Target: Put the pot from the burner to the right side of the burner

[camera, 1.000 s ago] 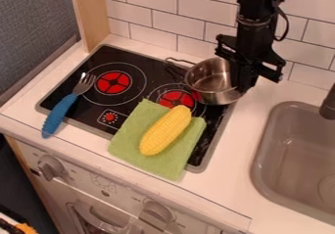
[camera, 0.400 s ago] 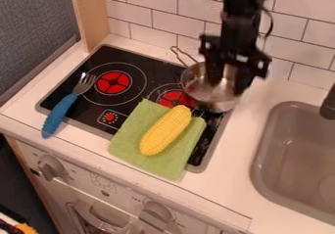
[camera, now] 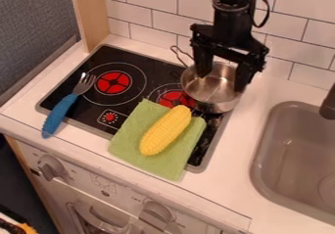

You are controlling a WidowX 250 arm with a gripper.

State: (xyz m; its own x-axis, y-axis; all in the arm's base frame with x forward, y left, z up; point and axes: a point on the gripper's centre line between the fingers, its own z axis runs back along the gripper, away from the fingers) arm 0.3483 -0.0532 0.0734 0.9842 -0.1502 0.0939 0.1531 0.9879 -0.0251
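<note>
Pot [camera: 212, 101]: upright on stove's [camera: 140, 108] right-hand part, just beside burner's [camera: 175, 99] red centre, reaching the stove edge.
Gripper [camera: 223, 81]: spread wide over pot, one finger inside the bowl.
Hold: just let go of the right wall; next, lift away.

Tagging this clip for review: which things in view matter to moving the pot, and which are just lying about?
In the job:
pot
burner nearest the pot
end effector

Just lying about:
blue-handled fork
yellow corn cob
green cloth
</note>
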